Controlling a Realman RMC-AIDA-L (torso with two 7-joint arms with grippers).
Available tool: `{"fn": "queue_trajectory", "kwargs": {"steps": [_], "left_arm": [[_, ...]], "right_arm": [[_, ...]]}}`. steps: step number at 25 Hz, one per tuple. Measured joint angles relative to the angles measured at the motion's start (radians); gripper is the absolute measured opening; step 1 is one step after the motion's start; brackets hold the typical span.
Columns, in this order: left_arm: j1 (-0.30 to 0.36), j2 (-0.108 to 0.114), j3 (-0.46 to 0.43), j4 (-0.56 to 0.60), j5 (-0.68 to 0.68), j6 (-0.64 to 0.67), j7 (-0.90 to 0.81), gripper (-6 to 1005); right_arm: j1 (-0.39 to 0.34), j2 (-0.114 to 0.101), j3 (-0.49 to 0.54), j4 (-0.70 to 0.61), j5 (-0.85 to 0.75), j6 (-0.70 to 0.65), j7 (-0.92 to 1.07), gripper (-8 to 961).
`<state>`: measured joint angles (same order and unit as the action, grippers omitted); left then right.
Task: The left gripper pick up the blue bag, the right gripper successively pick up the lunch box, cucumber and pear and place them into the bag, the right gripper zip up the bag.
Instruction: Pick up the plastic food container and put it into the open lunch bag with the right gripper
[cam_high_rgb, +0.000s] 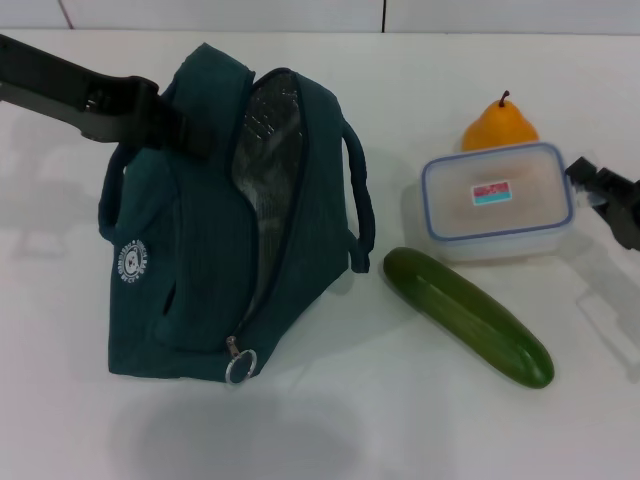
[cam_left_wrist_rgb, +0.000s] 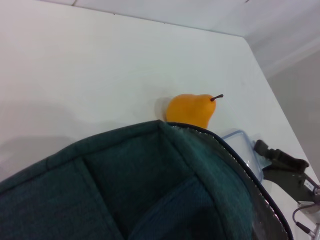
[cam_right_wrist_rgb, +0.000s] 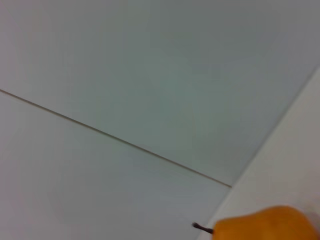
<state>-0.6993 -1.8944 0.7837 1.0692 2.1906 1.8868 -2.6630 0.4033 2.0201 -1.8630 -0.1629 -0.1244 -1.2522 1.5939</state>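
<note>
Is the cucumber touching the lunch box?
Apart. In the head view, a thin strip of white table separates the cucumber from the lunch box.

White table; pale panelled wall

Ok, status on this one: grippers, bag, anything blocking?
Left gripper at the dark teal fabric bag, top edge, unzipped. Right gripper holding the clear blue-rimmed lunch box. Green cucumber, orange pear on table; nothing blocking.
</note>
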Motion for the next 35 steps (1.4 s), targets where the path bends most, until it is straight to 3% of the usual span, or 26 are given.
{"fn": "queue_trajectory", "kwargs": {"steps": [15, 35], "left_arm": [[0.001, 0.0, 0.0, 0.0, 0.0, 0.0, 0.0, 45], [-0.006, 0.0, 0.0, 0.0, -0.003, 0.0, 0.0, 45]], "right_arm": [[-0.008, -0.002, 0.104, 0.008, 0.011, -0.158, -0.027, 97], [0.013, -0.003, 0.169, 0.002, 0.025, -0.229, -0.021, 98]]}}
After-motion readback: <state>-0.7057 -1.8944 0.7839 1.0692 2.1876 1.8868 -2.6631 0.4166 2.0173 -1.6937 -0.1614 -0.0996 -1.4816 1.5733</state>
